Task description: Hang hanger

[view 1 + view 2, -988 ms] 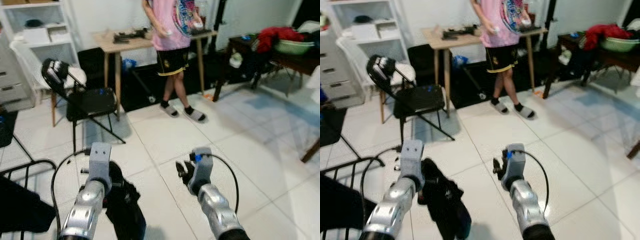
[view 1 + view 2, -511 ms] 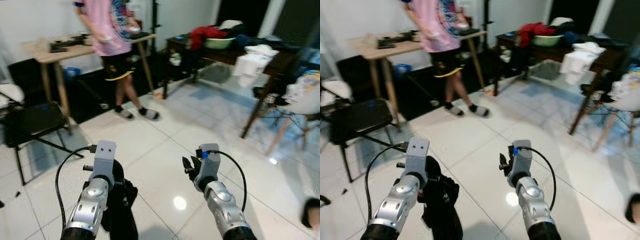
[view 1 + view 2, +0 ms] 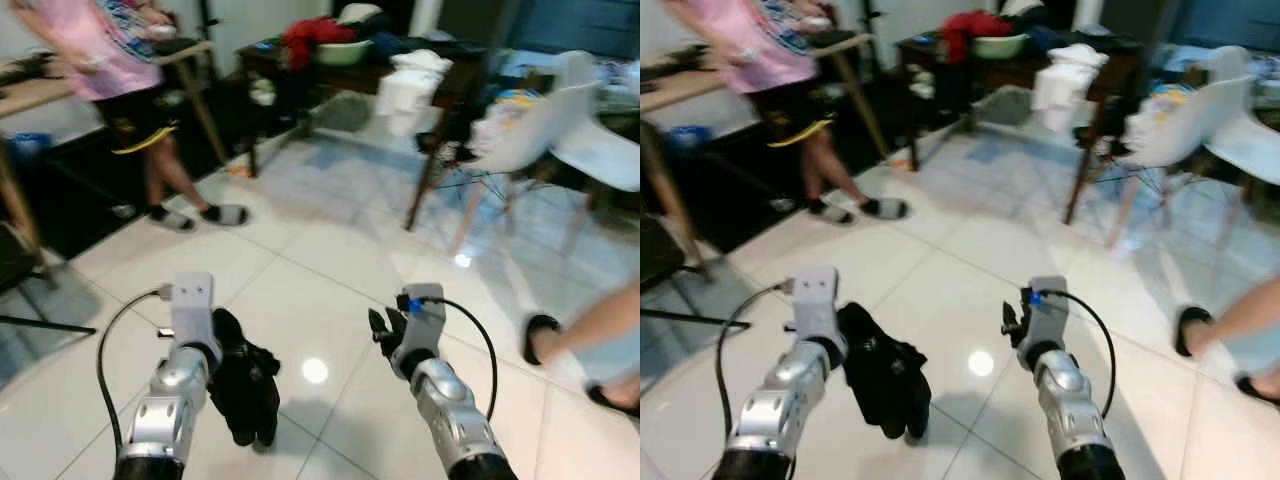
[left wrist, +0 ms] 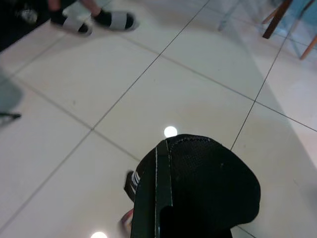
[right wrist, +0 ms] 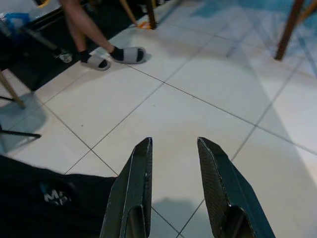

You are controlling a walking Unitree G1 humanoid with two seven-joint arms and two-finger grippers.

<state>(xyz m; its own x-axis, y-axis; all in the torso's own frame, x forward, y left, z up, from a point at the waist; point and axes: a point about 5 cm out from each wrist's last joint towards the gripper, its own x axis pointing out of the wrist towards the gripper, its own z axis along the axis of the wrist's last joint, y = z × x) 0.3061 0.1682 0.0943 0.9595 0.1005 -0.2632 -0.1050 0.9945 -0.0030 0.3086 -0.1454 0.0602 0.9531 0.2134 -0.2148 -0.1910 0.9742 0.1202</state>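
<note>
The left gripper (image 3: 222, 335) is held out low in front of the robot, at about 7 o'clock in the head views. Its black fingers (image 4: 163, 198) are pressed tight together on a black piece of clothing (image 3: 885, 375). The cloth is soft and crumpled. It hangs down from the fingers in a bunch, just above the white tile floor (image 3: 330, 260). It has a small white mark (image 5: 52, 196) printed on it. No hanger can be made out in the cloth; if there is one, it is hidden.

The right gripper (image 5: 173, 173) is held out at about 5 o'clock, beside the cloth but not touching it. Its two black fingers are apart, with nothing between them. A black cable (image 3: 475, 330) loops from its wrist.

A bright spot of light (image 3: 314, 371) shines on the floor between the two arms.

Further out, at 11 o'clock, a person in a pink shirt (image 3: 85, 55) and dark shorts stands on the tiles in grey slippers (image 3: 225, 214), next to a light wooden table (image 3: 30, 95). At 12 o'clock a dark table (image 3: 360, 75) holds a green bowl (image 3: 340, 50) with red cloth (image 3: 305, 35) and a white pile (image 3: 410, 85). At 2 o'clock there are white chairs (image 3: 530, 140). At 4 o'clock another person's bare leg and dark shoe (image 3: 540, 335) reach in from the edge.
</note>
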